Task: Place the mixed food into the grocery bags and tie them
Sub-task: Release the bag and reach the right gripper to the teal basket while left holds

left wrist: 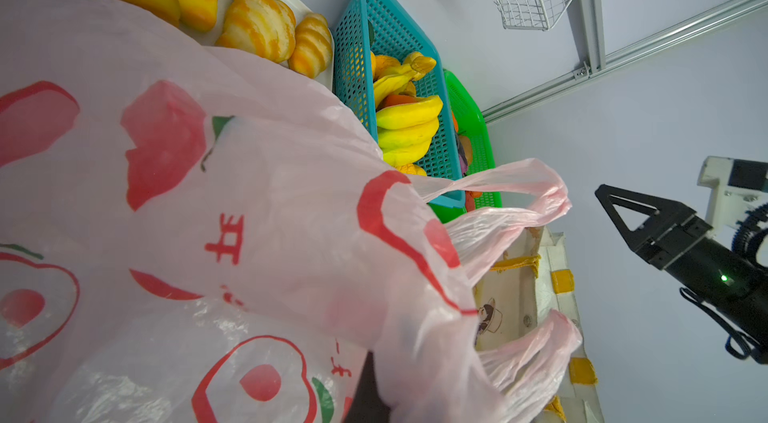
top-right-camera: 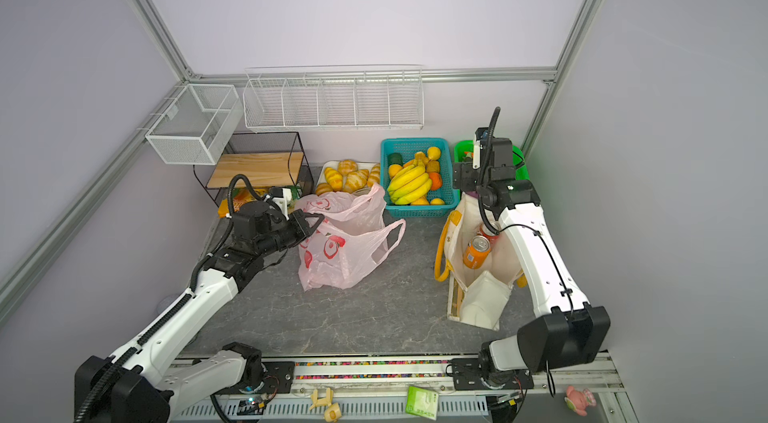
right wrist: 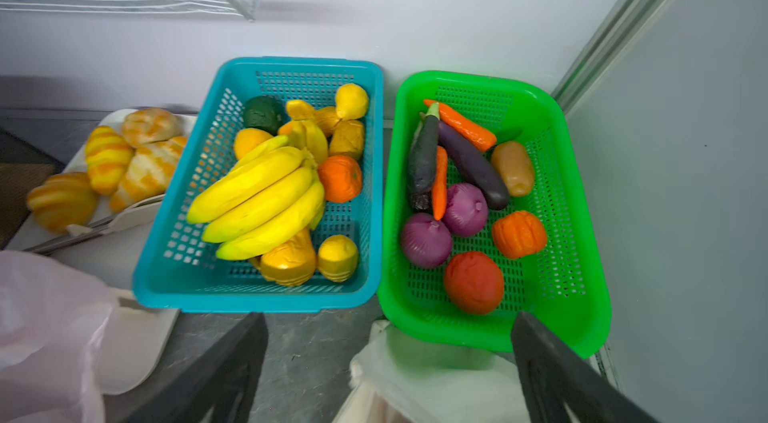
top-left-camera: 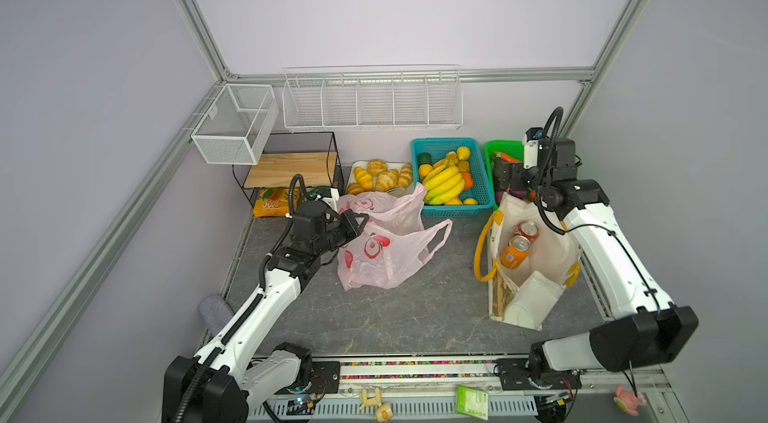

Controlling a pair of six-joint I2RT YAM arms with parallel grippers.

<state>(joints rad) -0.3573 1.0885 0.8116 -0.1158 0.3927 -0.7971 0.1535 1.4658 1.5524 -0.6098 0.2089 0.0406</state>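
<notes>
The pink bag [top-left-camera: 386, 258] stands at centre left, and my left gripper [top-left-camera: 360, 219] is shut on its near-side rim; in the left wrist view the plastic [left wrist: 249, 200] drapes over the gripper [left wrist: 370, 396]. The cream tote [top-left-camera: 536, 300] stands open at right and holds an orange soda can [top-left-camera: 514, 252] and a red cola can [top-left-camera: 528, 230]. My right gripper [right wrist: 390, 358] hangs open and empty over the tote's far edge [right wrist: 415, 379]. Bananas [right wrist: 262, 200] and oranges [right wrist: 340, 178] lie in the teal basket [right wrist: 174, 288].
A green basket [right wrist: 582, 192] of eggplant, onions and carrots sits behind the tote. A white tray of croissants [top-left-camera: 382, 177] stands behind the pink bag. A black wire shelf [top-left-camera: 291, 167] and white wire baskets [top-left-camera: 372, 103] line the back left wall.
</notes>
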